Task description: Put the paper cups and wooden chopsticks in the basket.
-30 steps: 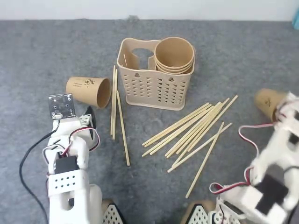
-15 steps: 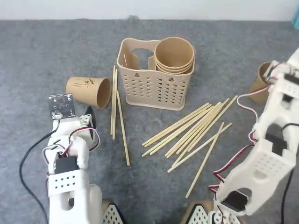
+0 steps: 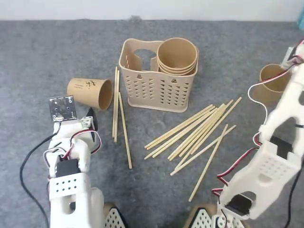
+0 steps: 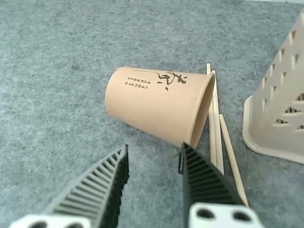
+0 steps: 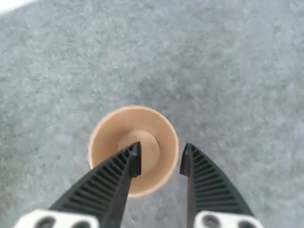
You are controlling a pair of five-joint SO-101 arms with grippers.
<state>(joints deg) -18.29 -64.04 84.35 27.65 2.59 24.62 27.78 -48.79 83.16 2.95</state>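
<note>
**Paper cups and wooden chopsticks: stock on a grey table**

1. Beige perforated plastic basket (image 3: 156, 92), upright near the middle of the grey felt-like table top (image 3: 57, 52). Its right-hand compartment holds a nested stack of brown paper cups (image 3: 177, 54), mouths up.

2. Brown paper cup lying on its side (image 3: 89, 92), left of the basket and apart from it, mouth turned toward the basket.

3. Three pale wooden chopsticks (image 3: 118, 107), nearly parallel, on the table between that cup's mouth and the basket wall.

4. Loose fan of pale wooden chopsticks (image 3: 194, 133), flat on the table in front of the basket and to its right, several crossing one another.

5. Upright brown paper cup (image 5: 128, 128), far right of the table, well apart from the basket.

6. Left gripper (image 4: 153, 149): released and empty, hovering just short of the lying cup's mouth end.

7. Right gripper (image 5: 161, 147): parted, above the upright cup, with one finger over the opening and the other outside the rim. Whether either finger touches the cup cannot be told.
</note>
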